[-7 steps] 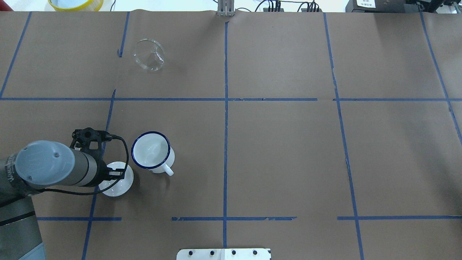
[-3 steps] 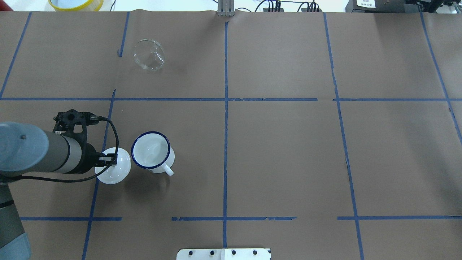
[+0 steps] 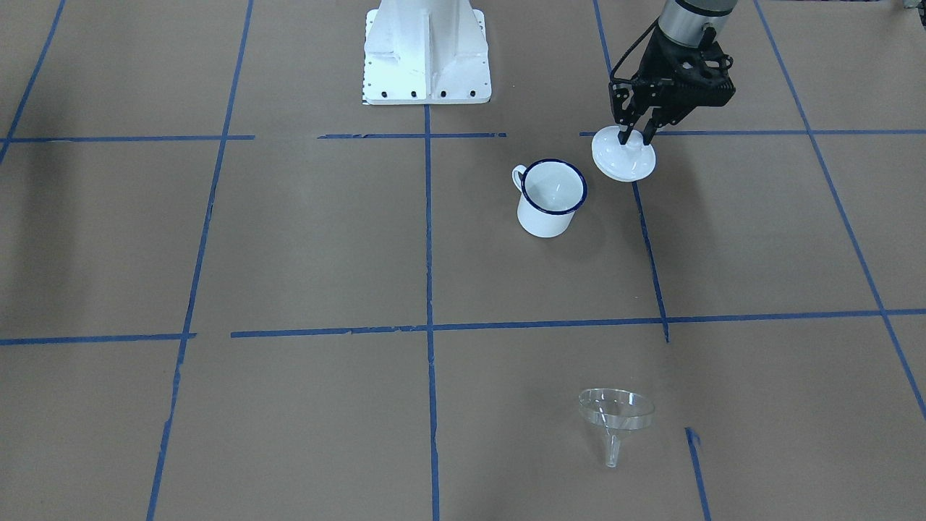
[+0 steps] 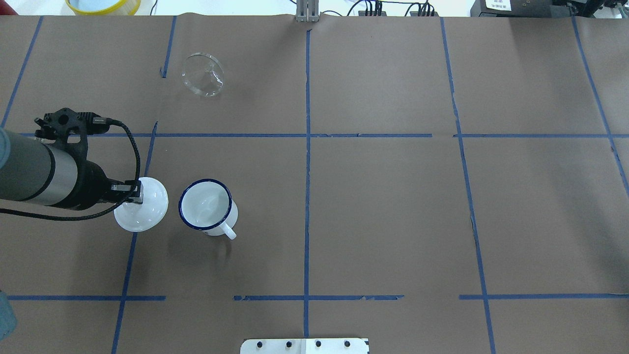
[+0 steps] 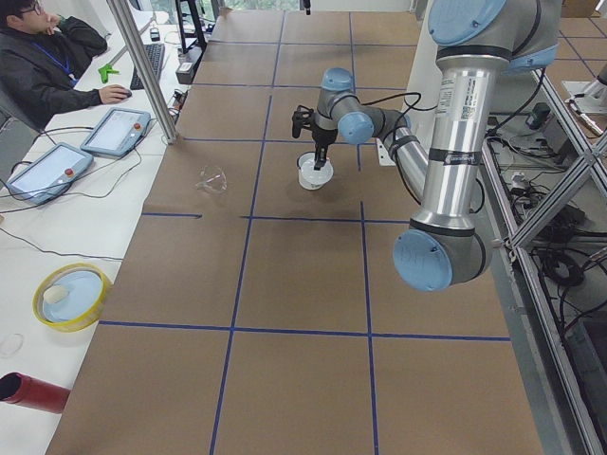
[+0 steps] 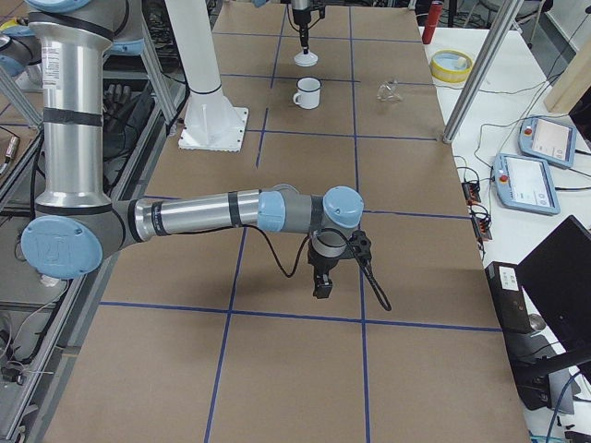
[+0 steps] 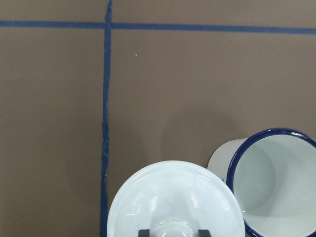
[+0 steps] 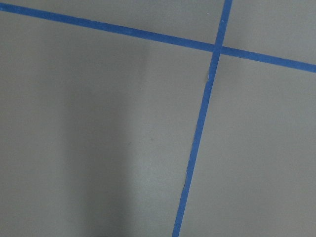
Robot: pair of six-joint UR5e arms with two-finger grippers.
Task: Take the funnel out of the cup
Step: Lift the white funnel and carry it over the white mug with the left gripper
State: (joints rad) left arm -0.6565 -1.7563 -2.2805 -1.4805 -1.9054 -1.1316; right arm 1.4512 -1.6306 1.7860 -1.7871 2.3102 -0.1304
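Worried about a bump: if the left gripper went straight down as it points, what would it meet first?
The left gripper grips the lid; below lies bare table paper beside the cup. The lid's edge probably clears the cup, though depth is unclear.

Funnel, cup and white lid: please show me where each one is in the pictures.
funnel point(image 4: 202, 74): overhead exterior view, on its clear cone.
cup point(image 4: 205, 206): overhead exterior view, on its inside bottom.
white lid point(image 7: 175, 195): left wrist-mounted view, on its dome.

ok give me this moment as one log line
left gripper: shut on lid knob | lid: beside cup, apart | cup: upright, empty | funnel: out of cup, lying well away | right gripper: empty, open/shut state unclear
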